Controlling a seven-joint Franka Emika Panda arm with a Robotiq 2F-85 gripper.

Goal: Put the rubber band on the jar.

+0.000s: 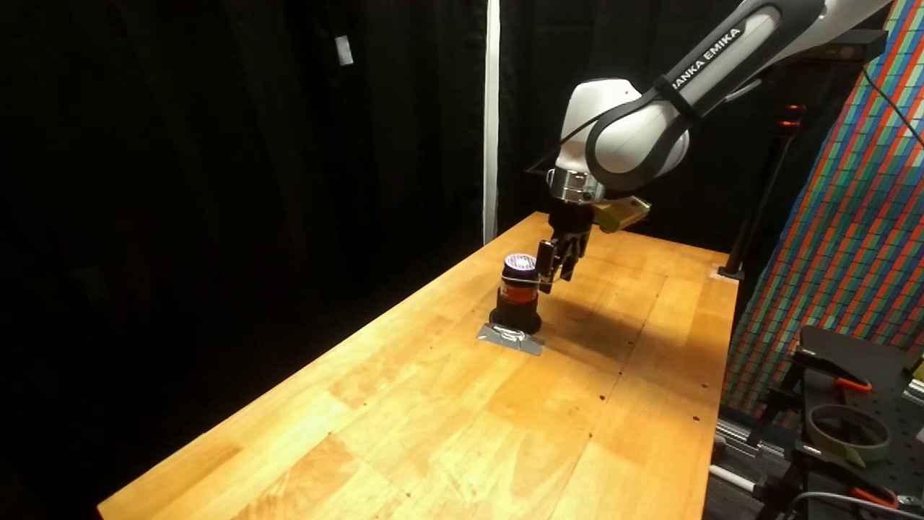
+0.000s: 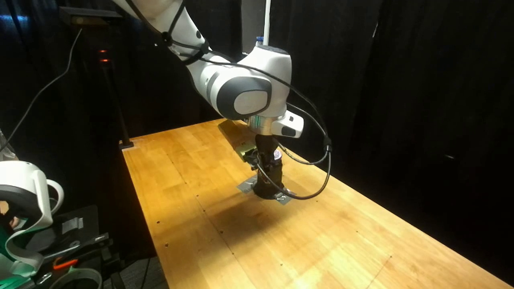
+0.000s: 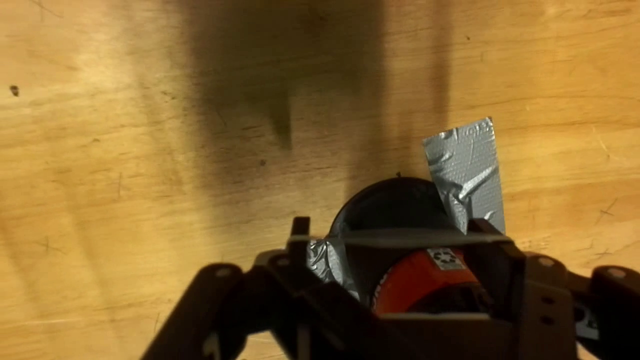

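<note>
A wooden surface point(image 1: 469, 448) is carrying the jar point(image 1: 520, 294). Just beside the jar, the hand point(image 3: 397, 231) is holding the rubber band point(image 3: 400, 238) taut on parted fingers point(image 3: 500, 265); whether it is circling the jar is unclear. Probably light and springy, the band is needing support from inside.

“ANKA EMIKA” point(image 1: 707, 58) on arm point(image 1: 642, 137), recycling sign point(image 3: 445, 259) on jar point(image 3: 407, 280)

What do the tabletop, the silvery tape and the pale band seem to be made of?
Tabletop: wood, with a light sheen; grain and joined boards show.
Tape: likely cloth-backed plastic, shiny silver; creases and a faint weave catch the light.
Band: probably matte rubber, judging by its taut stretch, though blur leaves that open.
</note>
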